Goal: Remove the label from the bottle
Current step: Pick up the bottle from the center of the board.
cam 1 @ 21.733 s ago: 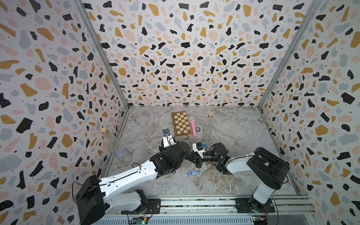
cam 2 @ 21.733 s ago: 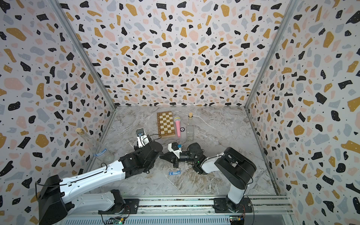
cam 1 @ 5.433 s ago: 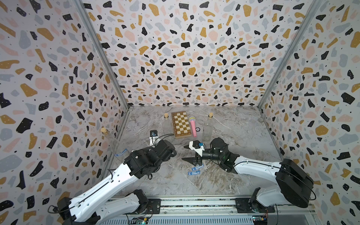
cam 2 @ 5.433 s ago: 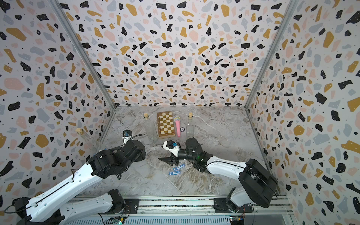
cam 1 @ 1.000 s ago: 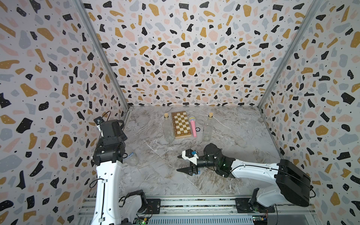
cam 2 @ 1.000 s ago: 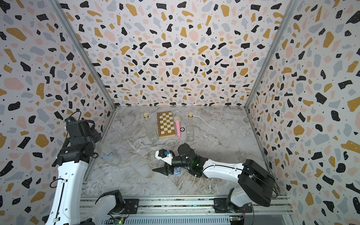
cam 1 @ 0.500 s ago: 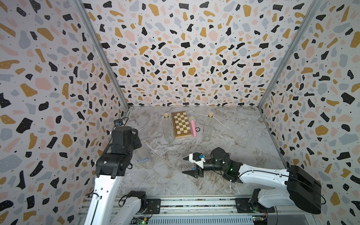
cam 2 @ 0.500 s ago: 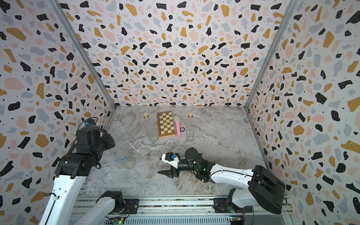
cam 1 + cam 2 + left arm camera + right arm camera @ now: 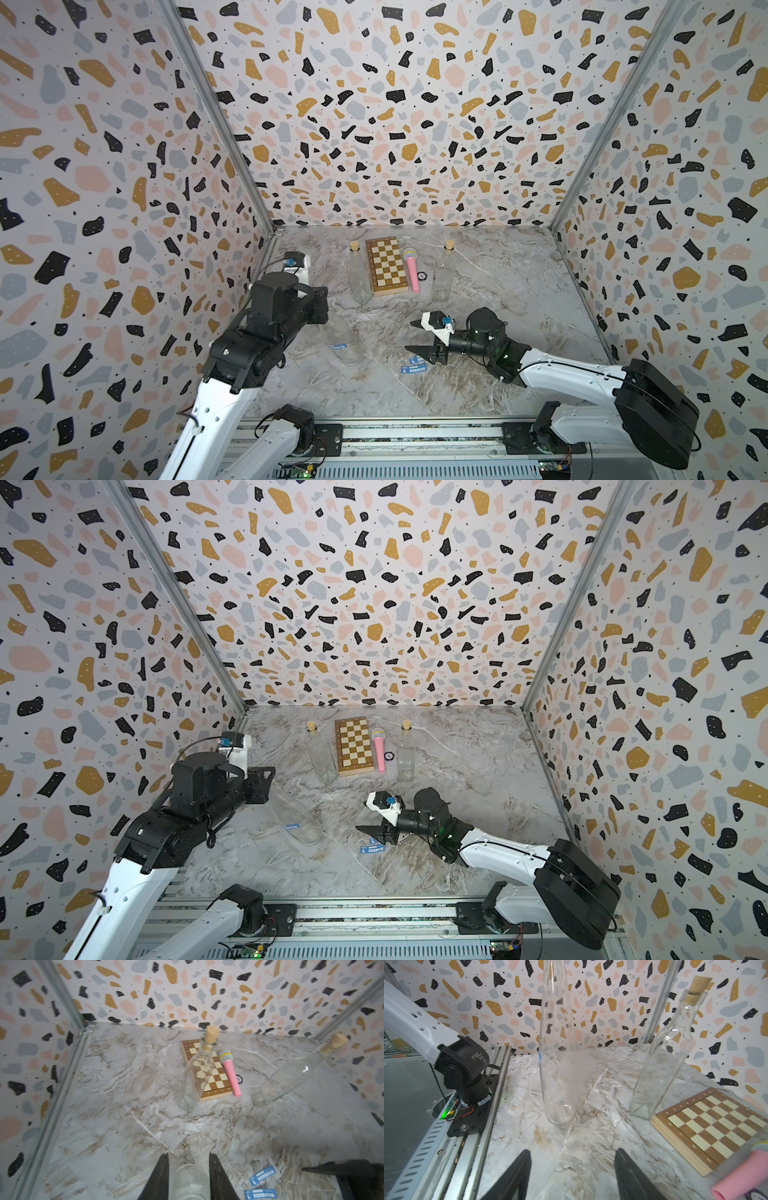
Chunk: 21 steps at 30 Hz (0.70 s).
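**Bottle braced by the neck, peeling gripper waiting beside it**

In a top view the left gripper (image 9: 322,309) was clamped on the neck of the clear bottle (image 9: 349,353). It held the bottle tilted with its base clear of the counter (image 9: 519,291), probably to offer the blue label (image 9: 338,345) to the right gripper (image 9: 413,336). That gripper stood just beside the bottle, jaws apart and empty, above two peeled strips (image 9: 414,365). The left wrist view showed the bottle's neck (image 9: 191,1180) pinched in that gripper. In the right wrist view the bottle (image 9: 558,1084) rose directly ahead of the spread jaws, with only a sliver of its label (image 9: 540,1056) showing at its edge.
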{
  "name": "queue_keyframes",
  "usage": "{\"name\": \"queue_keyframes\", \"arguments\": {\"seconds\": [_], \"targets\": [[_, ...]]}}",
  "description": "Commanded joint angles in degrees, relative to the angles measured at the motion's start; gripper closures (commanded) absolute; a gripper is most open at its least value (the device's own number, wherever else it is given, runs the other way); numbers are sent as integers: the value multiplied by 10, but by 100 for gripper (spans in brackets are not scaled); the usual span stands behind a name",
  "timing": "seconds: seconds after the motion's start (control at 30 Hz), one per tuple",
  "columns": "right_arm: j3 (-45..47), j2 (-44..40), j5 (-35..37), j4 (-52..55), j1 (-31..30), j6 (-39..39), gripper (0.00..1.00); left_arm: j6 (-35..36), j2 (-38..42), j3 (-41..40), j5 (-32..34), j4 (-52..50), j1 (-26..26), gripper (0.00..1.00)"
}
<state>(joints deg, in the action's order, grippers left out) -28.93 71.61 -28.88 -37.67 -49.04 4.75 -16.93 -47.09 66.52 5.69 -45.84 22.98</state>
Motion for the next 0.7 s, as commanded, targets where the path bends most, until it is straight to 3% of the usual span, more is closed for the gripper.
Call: {"name": "queue_keyframes", "arguments": {"seconds": [0.0,0.27,0.47,0.67], "targets": [[-1,-10,-1,-1,8,6,34,18,-11,15,46,104,70,100],[3,6,18,-23,16,16,34,40,-91,28,130,180,210,100],[4,18,23,-38,16,12,34,43,-130,33,159,242,235,100],[11,16,29,-50,17,14,34,79,-150,8,86,331,239,100]]}}
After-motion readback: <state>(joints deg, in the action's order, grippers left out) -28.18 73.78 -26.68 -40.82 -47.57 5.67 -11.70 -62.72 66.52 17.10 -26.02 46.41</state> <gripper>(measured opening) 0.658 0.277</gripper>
